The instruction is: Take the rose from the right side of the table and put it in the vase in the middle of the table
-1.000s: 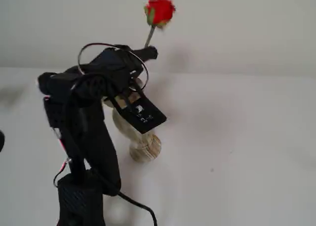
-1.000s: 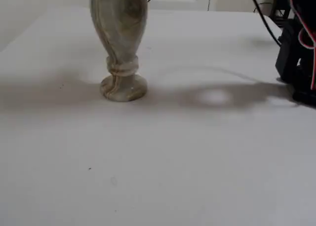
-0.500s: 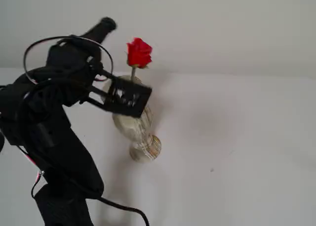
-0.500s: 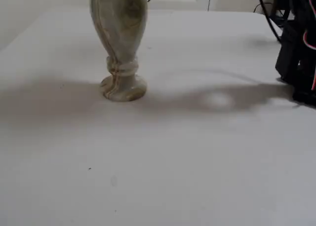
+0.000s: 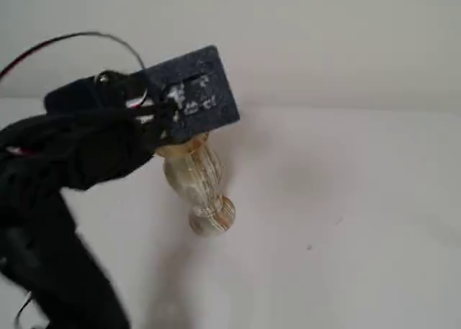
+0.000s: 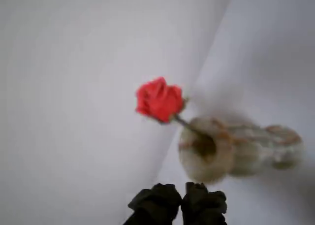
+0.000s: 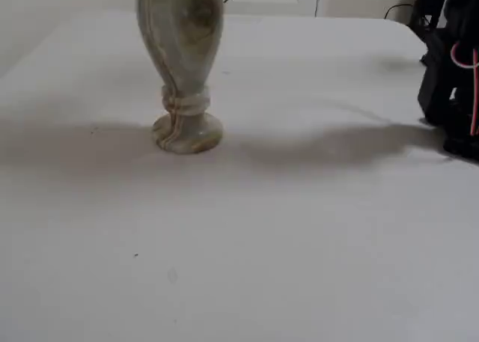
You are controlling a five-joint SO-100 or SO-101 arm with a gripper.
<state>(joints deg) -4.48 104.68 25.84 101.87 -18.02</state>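
One rose [image 6: 158, 99] only, standing in the vase [image 6: 206, 153]: red bloom out past the flared rim toward the left in the wrist view, thin stem slanting down into the dark mouth. Bloom blurred there, petals not distinct. Hidden entirely in the fixed view that looks down on the arm, covered by the dark plate of the arm's head. Vase upright on the table [image 5: 346, 199], cream with tan streaks, body [image 5: 193, 178] and small round foot showing below the arm in that fixed view, rim mostly masked. Seen low and close in the other fixed view as a swollen belly [image 7: 179, 35], narrow ringed waist and foot, top cropped by the frame edge, long soft shadow stretching right across the white surface. Gripper [image 6: 179, 203] at the bottom edge of the wrist view, two black fingertips pressed together with nothing between them, just near of the vase rim and clear of the stem. Black arm filling the left of the fixed view from above, wires looping over it; black base with a pink wire [image 7: 471, 80] at the far right of the low view.
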